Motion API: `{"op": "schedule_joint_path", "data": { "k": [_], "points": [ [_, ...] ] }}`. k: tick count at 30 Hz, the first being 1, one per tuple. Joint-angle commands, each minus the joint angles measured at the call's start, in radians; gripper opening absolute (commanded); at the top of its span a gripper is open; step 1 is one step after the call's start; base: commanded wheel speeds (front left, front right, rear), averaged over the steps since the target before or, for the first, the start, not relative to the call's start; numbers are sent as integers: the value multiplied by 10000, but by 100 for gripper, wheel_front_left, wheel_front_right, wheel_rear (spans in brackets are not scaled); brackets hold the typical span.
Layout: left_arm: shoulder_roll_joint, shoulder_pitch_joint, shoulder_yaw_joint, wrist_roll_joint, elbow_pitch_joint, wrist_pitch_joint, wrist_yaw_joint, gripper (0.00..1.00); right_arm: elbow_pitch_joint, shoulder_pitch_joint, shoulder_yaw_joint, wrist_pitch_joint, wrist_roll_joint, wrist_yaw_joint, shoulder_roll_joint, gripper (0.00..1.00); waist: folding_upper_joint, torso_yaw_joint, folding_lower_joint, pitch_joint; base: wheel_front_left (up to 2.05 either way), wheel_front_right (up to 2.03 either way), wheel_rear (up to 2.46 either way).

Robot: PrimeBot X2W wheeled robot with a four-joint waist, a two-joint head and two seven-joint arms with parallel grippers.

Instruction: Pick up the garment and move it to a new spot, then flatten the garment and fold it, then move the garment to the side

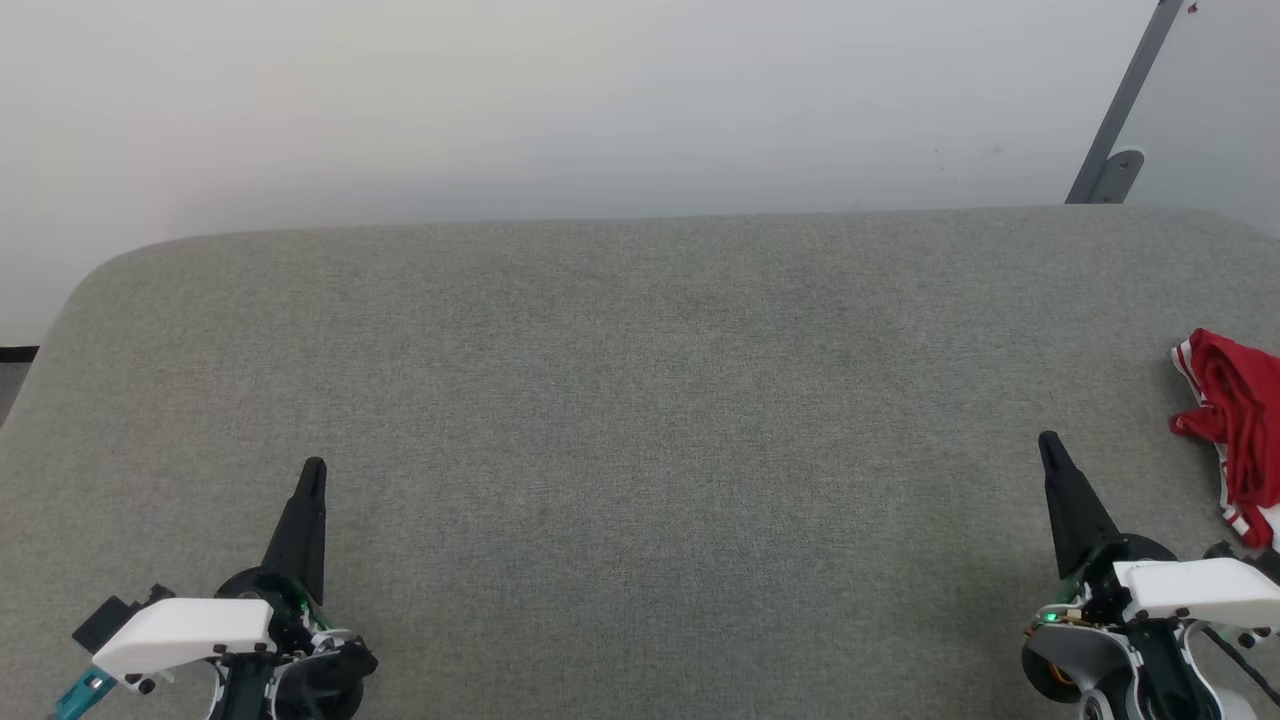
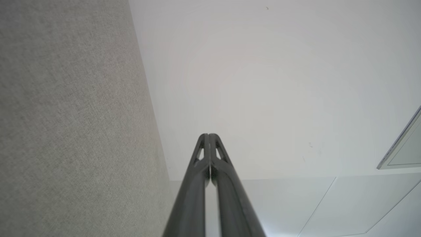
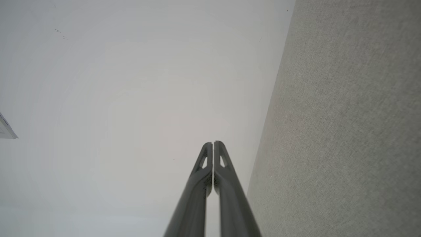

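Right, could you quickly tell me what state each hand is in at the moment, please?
Left hand: closed, holding nothing.
Right hand: closed, holding nothing; the garment lies off to its right, untouched.

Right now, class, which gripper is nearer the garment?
Right. The right gripper is close to the garment, just left of it, not touching; the left gripper is far off to its left.

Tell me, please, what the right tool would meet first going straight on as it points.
Probably the wall, beyond the grey table; the garment lies off that line. Depth unclear.
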Motion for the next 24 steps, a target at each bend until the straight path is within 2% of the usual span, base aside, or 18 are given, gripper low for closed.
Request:
{"op": "schedule_joint_path", "data": {
  "k": [1, 24],
  "points": [
    [-26, -139, 43, 49, -6, 43, 1, 0, 14, -29, -3, 2, 40, 4, 12, 0, 0, 0, 0, 0, 0, 0, 0],
    [-48, -136, 68, 64, -5, 73, 0, 0, 16, -29, -2, 0, 40, 4, 12, 0, 0, 0, 0, 0, 0, 0, 0]
  ]
}}
